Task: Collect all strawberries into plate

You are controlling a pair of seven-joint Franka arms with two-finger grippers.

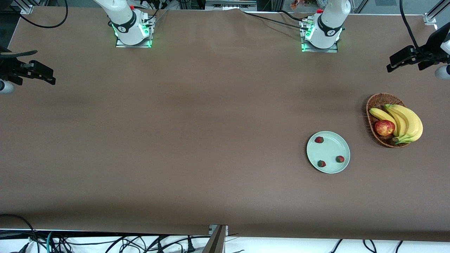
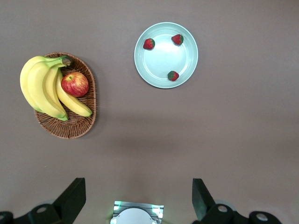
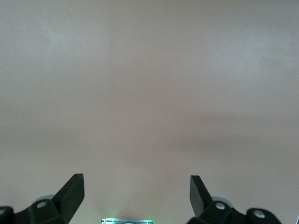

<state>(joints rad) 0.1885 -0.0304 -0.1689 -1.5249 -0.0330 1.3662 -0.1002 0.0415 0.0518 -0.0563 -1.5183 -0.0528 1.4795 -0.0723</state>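
Observation:
Three strawberries [image 1: 319, 140] [image 1: 321, 163] [image 1: 340, 159] lie apart from each other in the pale mint-green plate [image 1: 330, 149], toward the left arm's end of the table. The left wrist view looks down on the same plate [image 2: 164, 58] and its strawberries [image 2: 149, 44] [image 2: 177, 39] [image 2: 173, 75]. My left gripper [image 1: 399, 59] [image 2: 138, 184] hangs open and holds nothing, high over the table's edge at the left arm's end. Over the right arm's end my right gripper [image 1: 44, 68] [image 3: 137, 179] waits open and holds nothing, with only bare table under it.
A brown wicker basket [image 1: 373, 105] [image 2: 70, 128] stands beside the plate, closer to the left arm's end. It holds a bunch of bananas [image 1: 404, 121] [image 2: 39, 86] and a red-yellow apple [image 1: 384, 127] [image 2: 74, 84]. Brown cloth covers the table [image 1: 197, 133].

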